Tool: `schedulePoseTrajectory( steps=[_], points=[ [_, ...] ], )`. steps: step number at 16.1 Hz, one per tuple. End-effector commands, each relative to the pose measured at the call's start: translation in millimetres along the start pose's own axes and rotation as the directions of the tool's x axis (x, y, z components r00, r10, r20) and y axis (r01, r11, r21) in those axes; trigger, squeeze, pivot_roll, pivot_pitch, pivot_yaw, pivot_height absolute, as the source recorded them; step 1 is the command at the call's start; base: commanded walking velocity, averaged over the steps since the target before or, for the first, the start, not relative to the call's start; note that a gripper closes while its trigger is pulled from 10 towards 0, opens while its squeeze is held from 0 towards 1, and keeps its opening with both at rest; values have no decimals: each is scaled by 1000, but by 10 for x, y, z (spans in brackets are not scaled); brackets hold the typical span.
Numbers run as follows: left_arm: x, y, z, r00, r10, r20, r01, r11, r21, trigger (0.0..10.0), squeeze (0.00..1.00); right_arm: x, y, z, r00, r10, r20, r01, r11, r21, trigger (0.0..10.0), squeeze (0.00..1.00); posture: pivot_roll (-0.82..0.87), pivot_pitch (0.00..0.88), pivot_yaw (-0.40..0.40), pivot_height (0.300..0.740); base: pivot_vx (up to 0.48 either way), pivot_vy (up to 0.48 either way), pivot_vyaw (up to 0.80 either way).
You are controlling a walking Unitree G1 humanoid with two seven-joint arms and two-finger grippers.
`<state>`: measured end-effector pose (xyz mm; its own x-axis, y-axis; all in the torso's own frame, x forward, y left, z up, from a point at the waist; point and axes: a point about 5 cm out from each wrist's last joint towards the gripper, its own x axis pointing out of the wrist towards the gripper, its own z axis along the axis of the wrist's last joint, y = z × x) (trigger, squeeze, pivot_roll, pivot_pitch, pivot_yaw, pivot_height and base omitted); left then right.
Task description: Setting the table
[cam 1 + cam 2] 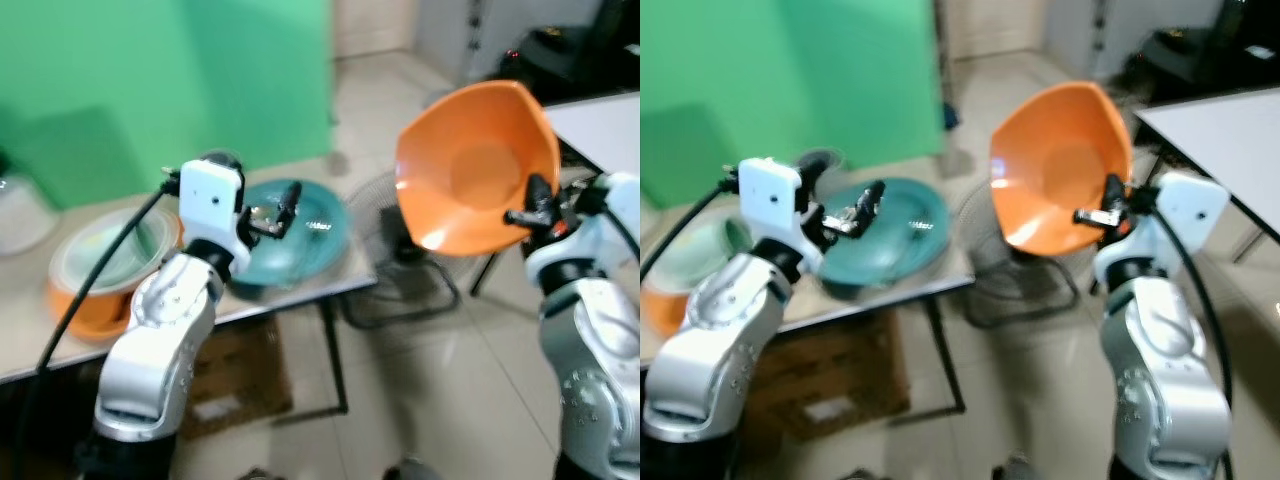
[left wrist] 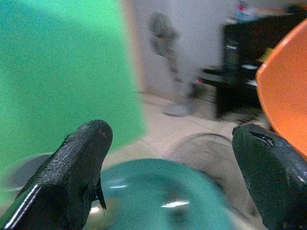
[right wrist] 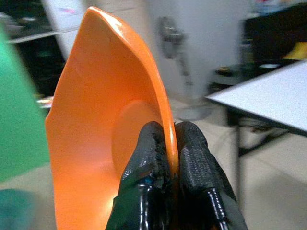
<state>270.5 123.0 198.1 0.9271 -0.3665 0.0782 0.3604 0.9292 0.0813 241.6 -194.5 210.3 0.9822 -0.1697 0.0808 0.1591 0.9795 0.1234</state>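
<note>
Right gripper (image 3: 165,158): fingers pinched tight on the rim of the orange bowl (image 1: 478,165), one finger inside the wall, one outside. The bowl is carried in the air, tipped nearly on edge, its open face turned toward the robot's left and standing up and away from the fingertips. The key relation: the white table (image 1: 1215,135) lies off to the right gripper's outer side and a bit beyond it, behind the back of the bowl, not in front of its open face. My read is that the bowl must swing rightward and rotate until its base points down before it can land there. The right arm is the nearer one by a wide margin, and it already has the load. Left gripper (image 1: 272,217): fingers spread wide, holding nothing, hovering well above the teal plate (image 1: 300,235) on the side table (image 1: 300,295). Further out on that arm's left sits a stack of bowls (image 1: 105,270), well apart from the fingers. A floor fan (image 1: 395,255) stands below and between the two arms, under the orange bowl's path; watch clearance there.
</note>
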Motion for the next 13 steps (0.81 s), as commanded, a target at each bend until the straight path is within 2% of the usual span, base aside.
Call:
schedulePoseTrajectory(
  steps=[1,4,7,10,13],
  points=[
    [-35,85,-27,999,31,-33,-30,999,25,10000,0,-16,94,83,998,38,42,-39,999,17,10000,0,2,0,94,740,0,0,-800],
    [-41,101,-104,996,79,-48,-80,997,-8,10000,0,74,140,7,999,53,0,-53,998,22,10000,0,19,0,75,740,0,0,-800],
    [-77,146,-170,986,149,-72,-146,988,46,10000,0,60,167,-12,996,81,-36,-80,997,10,10000,0,9,0,67,740,0,0,-800],
    [-76,110,-172,994,88,-67,-84,995,50,10000,0,54,169,-73,995,75,-59,-77,997,-28,10000,0,13,0,58,740,0,0,-800],
    [-73,82,-146,993,102,-53,-100,994,38,10000,0,82,167,-142,994,76,-83,-78,996,-31,10000,0,28,0,50,740,0,0,-800]
  ],
)
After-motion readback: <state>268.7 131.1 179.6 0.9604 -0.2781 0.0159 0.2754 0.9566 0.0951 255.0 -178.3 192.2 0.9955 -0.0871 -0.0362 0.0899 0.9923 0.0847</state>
